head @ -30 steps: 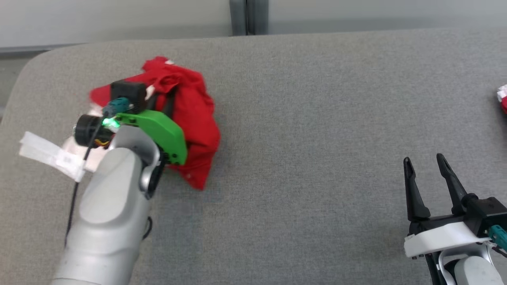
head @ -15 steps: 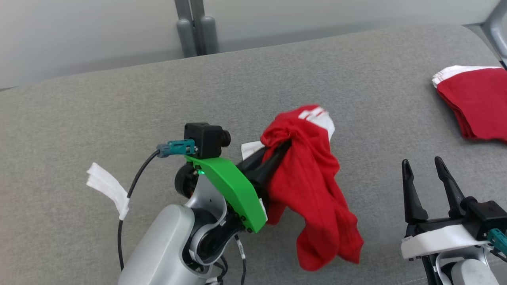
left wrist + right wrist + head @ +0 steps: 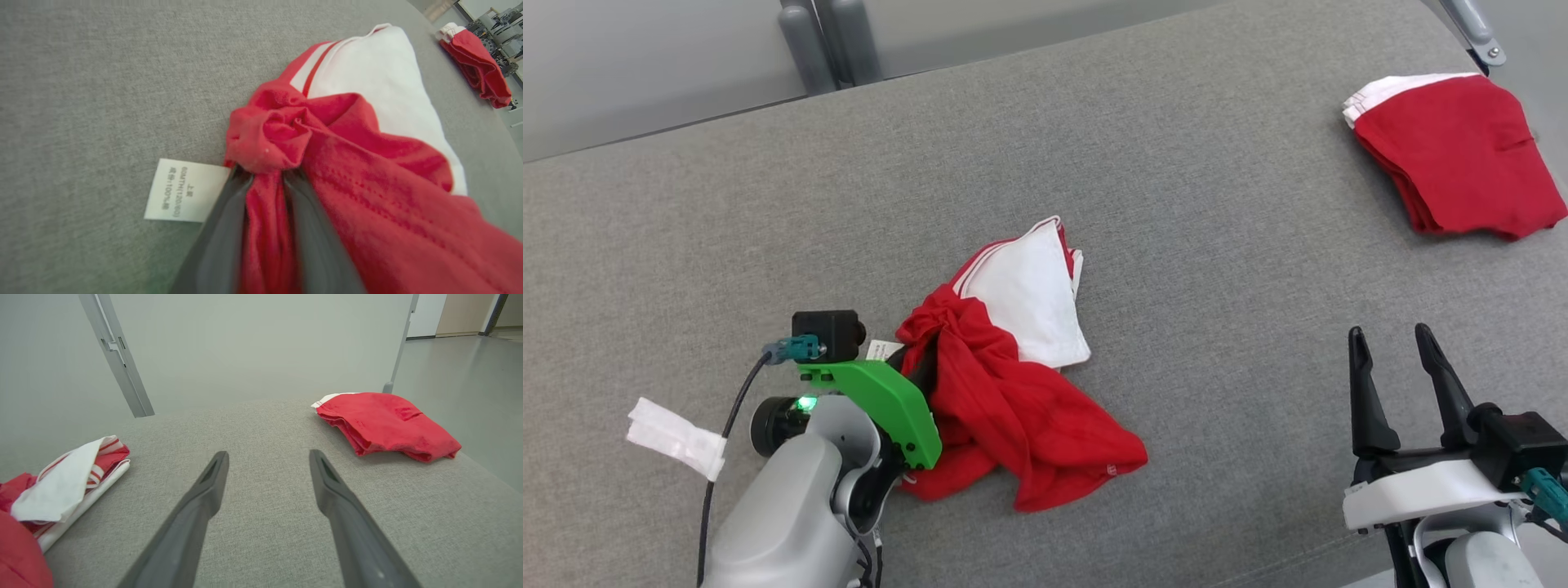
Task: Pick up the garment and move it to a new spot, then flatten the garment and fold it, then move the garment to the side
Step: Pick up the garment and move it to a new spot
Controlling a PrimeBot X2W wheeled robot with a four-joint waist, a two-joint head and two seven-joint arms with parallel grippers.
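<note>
A crumpled red garment [image 3: 1013, 408] with a white panel [image 3: 1029, 298] lies on the grey padded table [image 3: 1176, 245], near its front and left of centre. My left gripper [image 3: 920, 369] is shut on a bunched red fold at the garment's left end. In the left wrist view the two dark fingers [image 3: 220, 228] pinch the red cloth [image 3: 367, 228] between them, and a white care label [image 3: 184, 190] lies flat beside them. My right gripper [image 3: 1388, 343] stands open at the lower right, with nothing between its fingers [image 3: 204, 498], well apart from the garment [image 3: 61, 486].
A folded red garment [image 3: 1454, 155] with a white edge lies at the table's far right corner, also visible from the right wrist [image 3: 388, 422]. A white tag [image 3: 678, 437] hangs on my left arm's cable. Grey posts [image 3: 821, 41] stand behind the table.
The head camera has turned to the right. The garment hung in the air from my left gripper; now it rests on the table, white panel spread out. The right gripper has moved but is still open.
</note>
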